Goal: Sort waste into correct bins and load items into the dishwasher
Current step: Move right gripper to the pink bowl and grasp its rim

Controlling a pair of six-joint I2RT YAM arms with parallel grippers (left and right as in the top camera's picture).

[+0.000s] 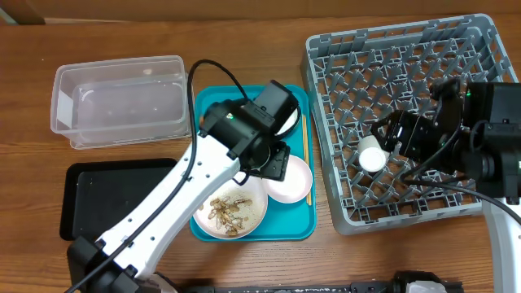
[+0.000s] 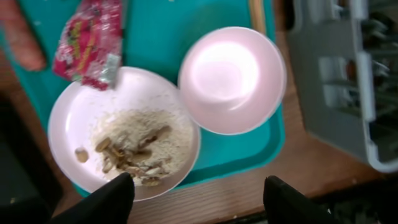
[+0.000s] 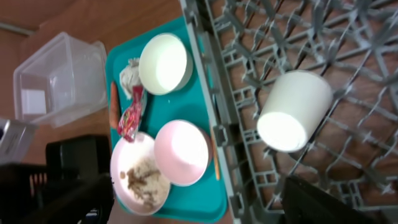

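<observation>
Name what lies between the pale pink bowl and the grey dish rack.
Wooden chopsticks along the teal tray's right edge, then a strip of table; the overhead view shows it.

Two bowls (image 2: pixel 231 79), one plate (image 2: pixel 146 93), one cup (image 3: pixel 292 112), two bins (image 1: pixel 122 102)

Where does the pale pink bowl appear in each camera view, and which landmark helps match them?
Overhead: pale pink bowl at the teal tray's right edge, in its lower half.
Left wrist: bowl upper right of centre, on the tray.
Right wrist: bowl lower left of centre, on the tray.
Shared landmark: the plate of food scraps right beside it in all three views.
</observation>
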